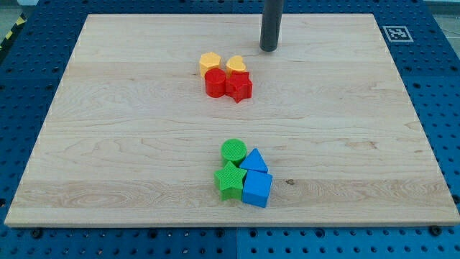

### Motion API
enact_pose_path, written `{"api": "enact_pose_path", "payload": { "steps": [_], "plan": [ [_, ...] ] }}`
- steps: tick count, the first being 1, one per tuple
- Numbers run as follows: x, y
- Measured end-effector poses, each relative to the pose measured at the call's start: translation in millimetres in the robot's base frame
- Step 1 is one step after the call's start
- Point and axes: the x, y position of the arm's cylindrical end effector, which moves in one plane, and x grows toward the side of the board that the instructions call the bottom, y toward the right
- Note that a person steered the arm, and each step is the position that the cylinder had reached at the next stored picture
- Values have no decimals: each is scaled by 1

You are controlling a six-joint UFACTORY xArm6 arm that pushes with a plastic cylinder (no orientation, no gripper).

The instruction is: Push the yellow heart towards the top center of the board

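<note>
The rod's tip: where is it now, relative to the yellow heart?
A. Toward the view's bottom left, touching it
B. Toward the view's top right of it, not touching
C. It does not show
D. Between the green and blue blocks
B: my tip rests on the board above and right of the yellow heart, with bare wood between them.

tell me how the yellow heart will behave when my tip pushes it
The yellow heart looks low and flat-based, so it should slide, not roll or tip. It touches the red star, so it may drag it or twist. My tip stands apart, toward the view's upper right.
</note>
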Motion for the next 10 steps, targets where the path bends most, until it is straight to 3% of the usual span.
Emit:
{"api": "enact_pose_path", "payload": {
  "steps": [3,6,8,10],
  "plan": [
    [50,0],
    [35,-12],
    [81,-21],
    [83,-58]
  ]
}}
